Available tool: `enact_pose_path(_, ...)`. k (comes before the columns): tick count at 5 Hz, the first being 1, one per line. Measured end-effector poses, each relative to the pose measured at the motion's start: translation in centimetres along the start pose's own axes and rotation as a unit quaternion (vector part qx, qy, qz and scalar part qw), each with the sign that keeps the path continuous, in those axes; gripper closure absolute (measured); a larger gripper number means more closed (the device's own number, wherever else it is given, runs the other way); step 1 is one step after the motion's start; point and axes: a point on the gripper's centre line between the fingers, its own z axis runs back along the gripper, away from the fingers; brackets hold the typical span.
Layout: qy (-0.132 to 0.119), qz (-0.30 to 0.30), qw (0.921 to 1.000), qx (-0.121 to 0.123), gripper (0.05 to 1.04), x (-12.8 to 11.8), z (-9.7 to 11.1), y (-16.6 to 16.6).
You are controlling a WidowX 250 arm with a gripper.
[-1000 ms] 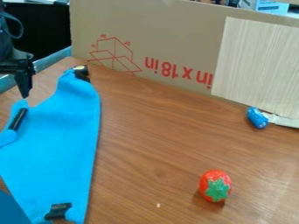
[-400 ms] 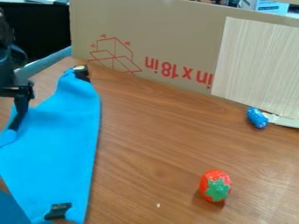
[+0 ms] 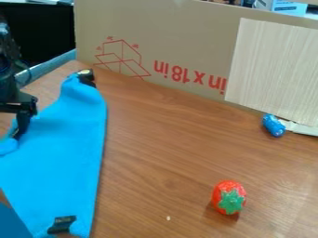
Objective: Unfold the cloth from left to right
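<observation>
The brown wooden surface carries everything, with a tall cardboard panel standing along its far side. Next in size comes the blue cloth, long and narrow, lying down the left of the view with its left edge turned over in a small flap. It looks light and limp, neither slippery nor fragile, so it should bunch or drag along if pulled too flat; a low lift and a slow sweep rightward would suit it.

The black pincer is right at that turned-over edge (a sensible place to start); whether it is wide, narrow or pinching fabric, I cannot tell. Smaller are a red toy with a green top, well apart, and a dark piece at the cloth's near end. The best hold is probably the flap's loose edge, one layer only.
</observation>
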Motion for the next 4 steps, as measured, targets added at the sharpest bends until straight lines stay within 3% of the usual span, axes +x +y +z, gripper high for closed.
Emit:
enact_pose_path(2, -0.007, 0.033, 0.9993, -0.017, 0.723, 0.1, -0.44, -0.51)
enact_pose_path(3, -0.002, 0.038, 0.999, -0.022, 0.928, -0.07, -0.49, -0.66)
enact_pose_path(4, 0.025, 0.045, 0.998, -0.037, 1.019, -0.48, -0.06, -1.02)
